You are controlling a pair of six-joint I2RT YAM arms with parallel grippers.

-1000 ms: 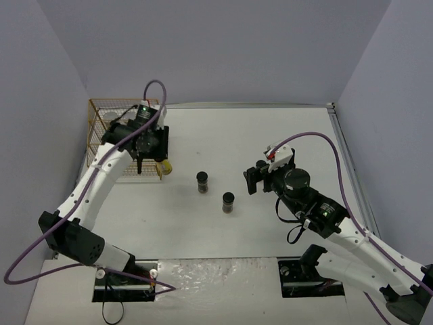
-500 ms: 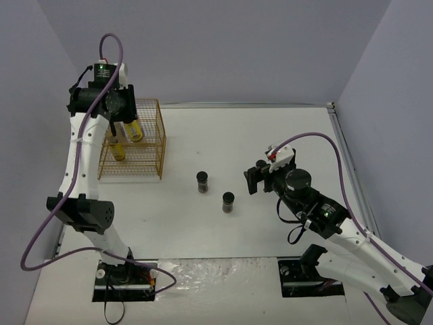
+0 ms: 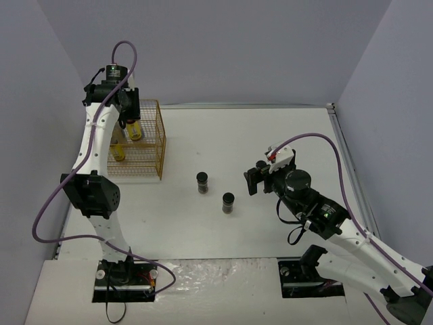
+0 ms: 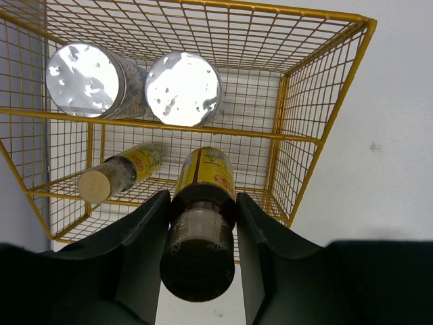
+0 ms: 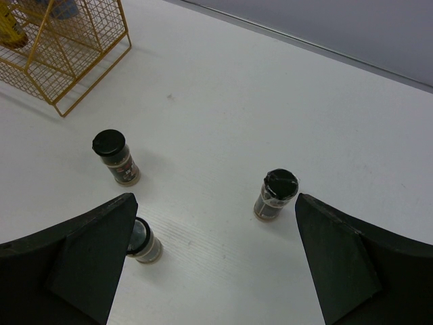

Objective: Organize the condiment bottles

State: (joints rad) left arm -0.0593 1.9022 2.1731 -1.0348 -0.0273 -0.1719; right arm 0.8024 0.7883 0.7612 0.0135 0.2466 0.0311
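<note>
My left gripper [image 4: 201,203] is shut on a slim yellow bottle [image 4: 203,183] by its brown cap and holds it above the yellow wire basket [image 4: 325,101]. Inside the basket stand two silver-lidded jars [image 4: 84,80] [image 4: 184,88], and a second yellow bottle [image 4: 122,172] lies tilted. In the top view the left gripper [image 3: 128,116] hangs over the basket [image 3: 161,135]. Three short dark jars [image 5: 116,157] [image 5: 144,241] [image 5: 276,194] stand on the table. My right gripper [image 5: 213,203] is open above them, holding nothing; the nearest jar sits beside its left finger.
The table is white [image 3: 284,135], with a raised edge along the back and the right side. Two of the dark jars [image 3: 202,181] [image 3: 229,202] stand mid-table, between the basket and the right gripper [image 3: 254,179]. Grey walls close in on three sides.
The left arm has carried the yellow bottle from the front edge of the basket back to a place over the basket. The right arm has not moved.
</note>
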